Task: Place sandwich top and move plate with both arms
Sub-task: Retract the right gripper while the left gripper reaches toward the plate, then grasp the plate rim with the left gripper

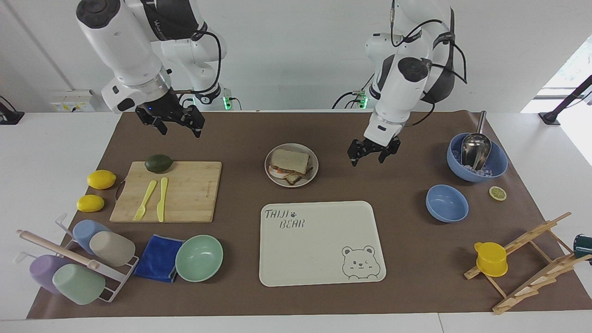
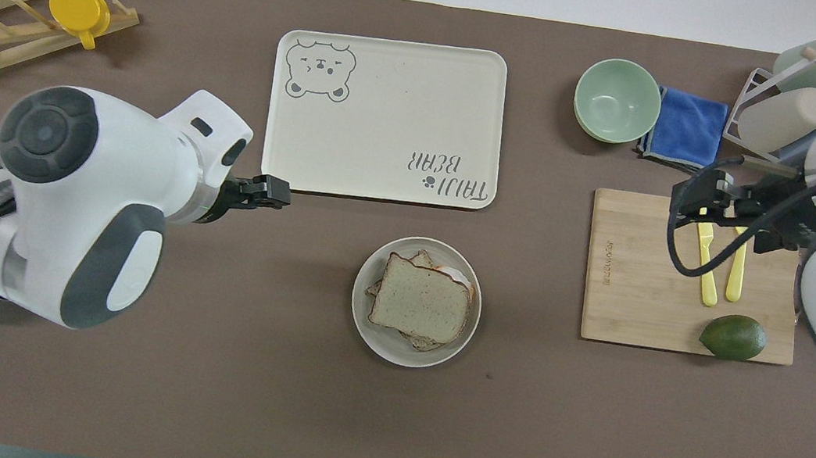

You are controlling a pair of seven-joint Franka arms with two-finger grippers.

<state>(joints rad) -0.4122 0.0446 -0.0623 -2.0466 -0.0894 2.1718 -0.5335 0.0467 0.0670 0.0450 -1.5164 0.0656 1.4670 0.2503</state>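
Observation:
The sandwich top (image 1: 290, 160) lies flat on the stacked sandwich on the plate (image 1: 314, 174), and nothing holds it. It also shows in the overhead view (image 2: 420, 308), on the plate (image 2: 364, 319). My right gripper (image 1: 171, 121) is open and empty, raised over the cutting board toward the right arm's end of the table; it also shows in the overhead view (image 2: 729, 216). My left gripper (image 1: 368, 155) is open and empty, low over the bare mat beside the plate toward the left arm's end; it also shows in the overhead view (image 2: 272, 191).
The bear-printed tray (image 1: 319, 240) lies farther from the robots than the plate. A cutting board (image 1: 189, 194) carries a yellow fork, a knife and an avocado (image 1: 158, 163). A blue bowl with a scoop (image 1: 476, 157), a smaller blue bowl (image 1: 447, 203) and a mint bowl (image 1: 199, 258) stand around.

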